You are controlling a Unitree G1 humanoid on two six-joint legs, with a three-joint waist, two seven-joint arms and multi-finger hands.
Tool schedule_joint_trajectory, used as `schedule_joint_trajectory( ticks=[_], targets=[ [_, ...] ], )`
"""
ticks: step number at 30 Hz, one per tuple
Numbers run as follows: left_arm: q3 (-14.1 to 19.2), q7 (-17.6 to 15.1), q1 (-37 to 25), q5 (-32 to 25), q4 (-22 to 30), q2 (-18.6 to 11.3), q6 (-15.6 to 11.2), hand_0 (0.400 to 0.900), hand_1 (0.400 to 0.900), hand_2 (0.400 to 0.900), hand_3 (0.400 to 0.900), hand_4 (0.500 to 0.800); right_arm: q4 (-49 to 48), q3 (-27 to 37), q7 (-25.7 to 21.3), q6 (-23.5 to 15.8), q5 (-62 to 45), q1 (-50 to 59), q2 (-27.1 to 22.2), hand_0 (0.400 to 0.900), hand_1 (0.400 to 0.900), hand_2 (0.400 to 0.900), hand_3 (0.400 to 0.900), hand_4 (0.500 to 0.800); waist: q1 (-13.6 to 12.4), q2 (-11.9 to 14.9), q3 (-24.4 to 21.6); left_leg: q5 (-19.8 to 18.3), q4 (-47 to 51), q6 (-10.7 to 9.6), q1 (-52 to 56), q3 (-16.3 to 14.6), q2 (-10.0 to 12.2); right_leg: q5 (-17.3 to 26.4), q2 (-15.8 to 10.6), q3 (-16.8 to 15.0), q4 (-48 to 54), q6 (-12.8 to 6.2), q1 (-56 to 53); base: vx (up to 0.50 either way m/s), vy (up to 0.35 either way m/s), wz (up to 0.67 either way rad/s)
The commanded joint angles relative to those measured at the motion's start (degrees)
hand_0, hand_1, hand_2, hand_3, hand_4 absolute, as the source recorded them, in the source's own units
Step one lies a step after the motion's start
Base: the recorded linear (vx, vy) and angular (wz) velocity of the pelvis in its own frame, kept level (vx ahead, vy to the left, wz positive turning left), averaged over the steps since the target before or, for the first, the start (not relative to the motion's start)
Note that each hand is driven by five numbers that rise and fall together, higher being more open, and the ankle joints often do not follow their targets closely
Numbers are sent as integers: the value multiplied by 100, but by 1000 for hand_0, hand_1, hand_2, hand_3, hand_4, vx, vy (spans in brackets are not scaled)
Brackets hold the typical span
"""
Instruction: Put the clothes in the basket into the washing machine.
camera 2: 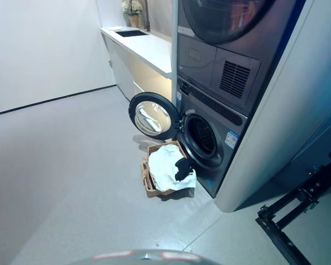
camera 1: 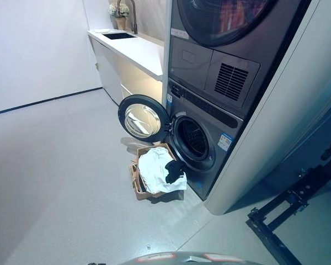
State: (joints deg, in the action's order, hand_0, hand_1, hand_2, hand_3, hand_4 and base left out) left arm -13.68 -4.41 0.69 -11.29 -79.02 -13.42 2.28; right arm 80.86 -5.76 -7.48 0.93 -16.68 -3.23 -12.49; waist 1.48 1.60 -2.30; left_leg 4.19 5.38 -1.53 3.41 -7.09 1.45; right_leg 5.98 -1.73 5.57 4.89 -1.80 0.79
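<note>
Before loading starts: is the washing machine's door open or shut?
Open. The round door is swung out to the left, leaving the drum opening exposed behind the basket of clothes.

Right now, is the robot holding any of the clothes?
It cannot be told: neither robot hand shows in either view. The white cloth and the black garment lie in the basket on the floor, before the open washing machine.

Basket (camera 1: 139, 187) before washing machine (camera 1: 209, 149)
</note>
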Motion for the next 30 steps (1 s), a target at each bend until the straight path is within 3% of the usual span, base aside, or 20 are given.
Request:
schedule_joint_trajectory(
  ticks=[1, 6, 8, 12, 14, 17, 19, 21, 23, 26, 27, 29, 30],
  targets=[
    [263, -85, -601, -206, 70, 254, -137, 900, 900, 900, 900, 800, -105, -233, -179, -219, -58, 623, -423, 900, 900, 900, 900, 800, -9, -284, 904, -999, -1372, -54, -326, 126, -200, -1210, 273, -176, -646, 6, -203, 52, -218, -2],
    [427, -138, -565, -599, 192, 225, -193, 900, 900, 900, 900, 800, -246, -201, -197, -265, -122, 577, -547, 900, 900, 900, 900, 800, -58, -232, 1261, -399, -3833, -166, -1445, 266, -27, -1422, 323, -228, -1107, 250, -220, 42, -236, 5],
    [452, -164, -545, -725, 195, 245, -209, 900, 900, 900, 900, 800, -252, -195, -231, -255, -150, 595, -587, 900, 900, 900, 900, 800, -64, -254, 1342, -364, -4181, -129, -1772, 276, -53, -1507, 326, -237, -1201, 306, -202, 69, -129, 1],
    [522, -186, -395, -884, 221, 322, -255, 900, 900, 900, 900, 800, -265, -142, -280, -263, -173, 618, -684, 900, 900, 900, 900, 800, -79, -358, 1305, -569, -2995, -55, -2097, 193, -378, -1617, 273, -230, -1074, 219, -433, 216, -6, -1],
    [515, -218, -312, -872, 203, 355, -275, 900, 900, 900, 900, 800, -311, -191, -291, -276, -80, 620, -733, 900, 900, 900, 900, 800, -115, -426, 1299, -76, -1700, -117, -2091, 278, -407, -1637, 301, -216, -881, 164, -661, 334, 60, -9],
    [539, -265, -229, -888, 148, 379, -301, 900, 900, 900, 900, 800, -334, -230, -319, -308, 11, 660, -769, 900, 900, 900, 900, 800, -156, -525, 1244, 279, -180, -264, -2098, 507, -403, -1714, 342, -239, -618, 57, -1001, 439, 116, -15],
    [590, -269, -135, -876, 77, 375, -284, 900, 900, 900, 900, 800, -310, -232, -312, -312, 54, 673, -754, 900, 900, 900, 900, 800, -212, -500, 1157, 509, -50, -340, -2083, 433, -328, -1780, 292, -386, -540, -4, -1248, 528, 172, -45],
    [688, -266, -72, -830, -11, 321, -261, 900, 900, 900, 900, 800, -281, -235, -280, -296, 97, 646, -669, 900, 900, 900, 900, 800, -301, -396, 1015, 673, -257, -279, -1989, 293, -303, -1855, 170, -534, -529, -77, -1491, 619, 245, -52],
    [693, -279, -37, -796, -5, 251, -262, 900, 900, 900, 900, 800, -287, -223, -277, -314, 66, 615, -615, 900, 900, 900, 900, 800, -350, -283, 874, 605, -543, -155, -2065, 338, -400, -1854, 24, -561, -673, -142, -1443, 572, 267, -28],
    [664, -227, -112, -685, 64, 123, -270, 900, 900, 900, 900, 800, -319, -223, -180, -324, 57, 610, -577, 900, 900, 900, 900, 800, -379, -49, 732, 213, -948, 100, -2119, 232, -554, -1602, -175, -593, -1126, -331, -1252, 532, 288, -7],
    [649, -206, -150, -646, 70, 89, -258, 900, 900, 900, 900, 800, -308, -245, -165, -313, 86, 621, -580, 900, 900, 900, 900, 800, -404, 18, 696, 68, -1003, 199, -2093, 220, -611, -1397, -226, -598, -1381, -394, -1152, 445, 264, -3],
    [643, -199, -247, -651, 97, 16, -232, 900, 900, 900, 900, 800, -360, -201, -168, -338, 6, 696, -588, 900, 900, 900, 900, 800, -439, 154, 721, -261, -1099, 379, -1968, 183, -763, -579, -385, -577, -2439, -600, -736, 381, 269, -3],
    [649, -191, -305, -670, 108, -10, -218, 900, 900, 900, 900, 800, -392, -193, -164, -333, -24, 721, -608, 900, 900, 900, 900, 800, -424, 145, 779, -346, -1074, 447, -1854, 194, -779, -278, -440, -531, -3010, -573, -379, 276, 282, -5]
  ],
)
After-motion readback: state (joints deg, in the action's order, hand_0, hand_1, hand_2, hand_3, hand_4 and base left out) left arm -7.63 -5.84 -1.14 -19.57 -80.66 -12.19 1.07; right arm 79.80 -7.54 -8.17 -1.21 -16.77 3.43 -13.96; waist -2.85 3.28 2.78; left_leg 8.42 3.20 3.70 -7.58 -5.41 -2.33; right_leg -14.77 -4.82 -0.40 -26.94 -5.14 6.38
